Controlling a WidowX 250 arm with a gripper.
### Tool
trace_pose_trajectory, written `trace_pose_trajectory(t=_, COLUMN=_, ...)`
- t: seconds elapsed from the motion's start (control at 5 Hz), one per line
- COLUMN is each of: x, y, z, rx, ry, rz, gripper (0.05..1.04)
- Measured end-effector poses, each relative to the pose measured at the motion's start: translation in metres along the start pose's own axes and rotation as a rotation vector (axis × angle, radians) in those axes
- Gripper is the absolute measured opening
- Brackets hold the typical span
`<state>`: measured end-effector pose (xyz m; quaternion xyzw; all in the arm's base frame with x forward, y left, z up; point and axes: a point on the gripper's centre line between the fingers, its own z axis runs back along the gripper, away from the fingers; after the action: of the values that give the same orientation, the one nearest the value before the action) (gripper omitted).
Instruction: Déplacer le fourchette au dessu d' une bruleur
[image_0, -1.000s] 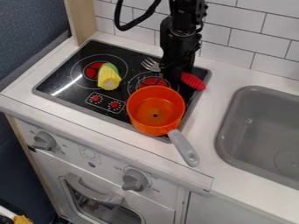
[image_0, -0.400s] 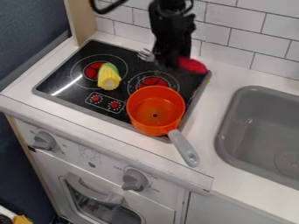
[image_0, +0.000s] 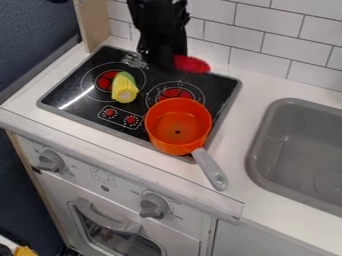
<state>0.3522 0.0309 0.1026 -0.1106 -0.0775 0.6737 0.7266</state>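
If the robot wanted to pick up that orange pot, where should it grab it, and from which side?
Probably the grey handle, from above, pinching across its width. It's long and slim, while the orange pot is wide and round. The handle also juts past the near edge of the stove, over the counter, which should make it easier to reach.

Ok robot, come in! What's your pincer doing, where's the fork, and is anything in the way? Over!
Pincer gripping fork, near stovetop's back edge. Corn partly on one burner. Orange pot overlapping other burner. Over.
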Motion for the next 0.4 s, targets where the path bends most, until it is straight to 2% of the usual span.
trace_pose_trajectory(t=0.2, x=0.0, y=0.027, z=0.007, rx=0.019, ry=0.021, rz=0.075, gripper=0.378)
trace_pose_trajectory(t=0.4, x=0.005, y=0.048, z=0.006, rx=0.055, ry=0.009, rz=0.114, gripper=0.378)
